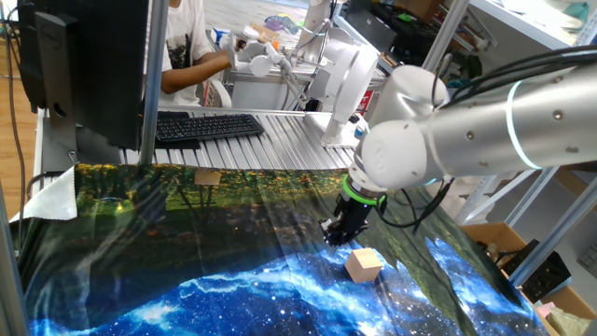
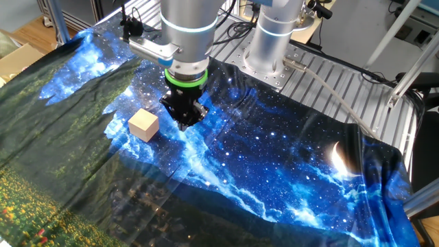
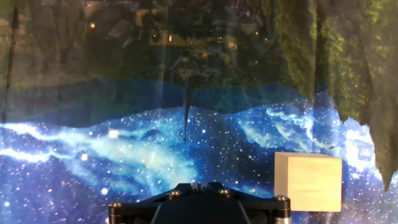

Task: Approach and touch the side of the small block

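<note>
The small block (image 1: pixel 365 265) is a plain light-tan wooden cube resting on the starry blue part of the printed cloth. It also shows in the other fixed view (image 2: pixel 143 125) and at the lower right of the hand view (image 3: pixel 309 182). My gripper (image 1: pixel 336 233) hangs low over the cloth just beside the block, with a small gap between them. In the other fixed view the gripper (image 2: pixel 184 122) is to the block's right. Its black fingers come together to one tip and hold nothing. The hand view shows only the dark gripper tip (image 3: pixel 196 186) at the bottom edge.
The printed cloth (image 2: pixel 288 158) covers the table. A flat tan tape-like rectangle (image 1: pixel 207 177) lies near the cloth's far edge. A black keyboard (image 1: pixel 205 125) and a monitor (image 1: pixel 84 56) stand behind it. The arm's base (image 2: pixel 271 41) stands on the slatted metal table.
</note>
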Available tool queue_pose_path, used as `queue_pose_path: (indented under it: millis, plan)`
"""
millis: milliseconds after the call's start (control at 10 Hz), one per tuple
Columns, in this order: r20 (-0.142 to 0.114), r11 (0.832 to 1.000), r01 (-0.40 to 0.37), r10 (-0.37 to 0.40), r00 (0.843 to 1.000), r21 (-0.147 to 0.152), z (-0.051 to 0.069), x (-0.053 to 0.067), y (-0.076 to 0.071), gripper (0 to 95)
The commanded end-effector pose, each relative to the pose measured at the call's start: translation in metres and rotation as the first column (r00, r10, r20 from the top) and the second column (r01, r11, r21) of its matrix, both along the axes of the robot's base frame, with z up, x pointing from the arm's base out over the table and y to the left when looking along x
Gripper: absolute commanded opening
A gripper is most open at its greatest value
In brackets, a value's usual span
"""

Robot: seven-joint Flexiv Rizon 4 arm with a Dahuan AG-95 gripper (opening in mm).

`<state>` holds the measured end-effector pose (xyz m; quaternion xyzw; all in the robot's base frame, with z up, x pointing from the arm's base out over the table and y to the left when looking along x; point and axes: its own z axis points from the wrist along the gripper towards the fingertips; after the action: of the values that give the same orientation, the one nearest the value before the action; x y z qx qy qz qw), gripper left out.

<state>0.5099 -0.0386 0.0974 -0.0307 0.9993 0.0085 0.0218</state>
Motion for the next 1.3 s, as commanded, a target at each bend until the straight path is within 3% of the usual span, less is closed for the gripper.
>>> queue_pose_path:
  millis: [100, 800, 1300]
  plan:
    - [-0.005, 1.0, 0.001, -0.001, 1.0, 0.001, -0.005, 0.002, -0.003, 0.0]
    - [0.008, 1.0, 0.001, -0.001, 1.0, -0.006, -0.032, 0.003, -0.023, 0.0]
    - [0.014, 1.0, -0.006, 0.006, 1.0, 0.0, -0.042, 0.002, -0.038, 0.0]
